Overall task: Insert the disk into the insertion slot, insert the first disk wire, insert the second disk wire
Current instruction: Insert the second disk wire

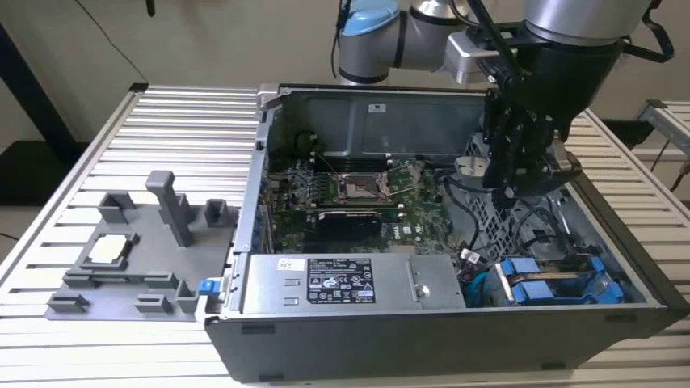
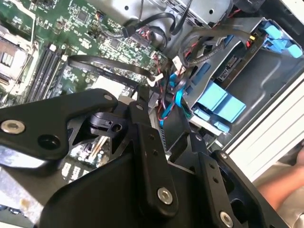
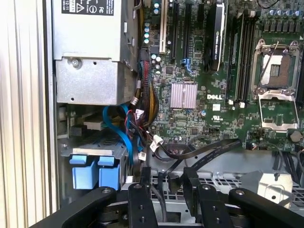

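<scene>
Hand [image 1: 505,192], grip impossible to tell, low inside case [image 1: 431,343], near disk [image 1: 539,293] in insertion slot [image 1: 587,267]

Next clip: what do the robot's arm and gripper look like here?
The arm is silver-grey tubing with a light blue joint cap and black cables looped beside its wrist. The gripper is matte black, built of flat linkage bars joined by silver pivot screws.

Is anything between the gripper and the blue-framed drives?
Yes. In the exterior view, loose black cables loop between the gripper and the blue-framed drives.
</scene>
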Controlling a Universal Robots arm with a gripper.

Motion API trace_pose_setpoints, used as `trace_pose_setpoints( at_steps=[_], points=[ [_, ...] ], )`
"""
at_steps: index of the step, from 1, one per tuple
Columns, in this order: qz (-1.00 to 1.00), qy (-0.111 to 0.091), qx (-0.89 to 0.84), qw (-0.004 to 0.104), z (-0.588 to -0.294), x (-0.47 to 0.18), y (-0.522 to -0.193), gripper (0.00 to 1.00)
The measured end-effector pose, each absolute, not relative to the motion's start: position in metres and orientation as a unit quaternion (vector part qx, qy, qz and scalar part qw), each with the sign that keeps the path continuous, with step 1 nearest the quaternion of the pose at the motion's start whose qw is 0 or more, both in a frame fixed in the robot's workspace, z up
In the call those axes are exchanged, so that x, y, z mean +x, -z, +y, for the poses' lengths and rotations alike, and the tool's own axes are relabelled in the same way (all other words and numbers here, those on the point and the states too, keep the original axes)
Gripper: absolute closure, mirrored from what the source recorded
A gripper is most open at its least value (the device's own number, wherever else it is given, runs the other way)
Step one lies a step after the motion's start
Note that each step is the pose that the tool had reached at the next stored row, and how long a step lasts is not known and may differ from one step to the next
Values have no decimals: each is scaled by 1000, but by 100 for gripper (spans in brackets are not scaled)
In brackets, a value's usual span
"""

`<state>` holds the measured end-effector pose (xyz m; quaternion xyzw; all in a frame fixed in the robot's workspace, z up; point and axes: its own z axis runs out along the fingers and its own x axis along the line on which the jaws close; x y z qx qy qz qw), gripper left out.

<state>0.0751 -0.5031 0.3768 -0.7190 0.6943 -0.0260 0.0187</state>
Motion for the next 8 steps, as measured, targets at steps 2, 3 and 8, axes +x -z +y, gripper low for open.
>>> trace_pose_setpoints(
  at_steps=[2,3,8],
  points=[
    [694,26,-719,18,-503,75,-377,68],
    [694,26,-719,18,-503,75,-377,68],
    [694,27,-719,18,-503,75,-377,76]
  ],
)
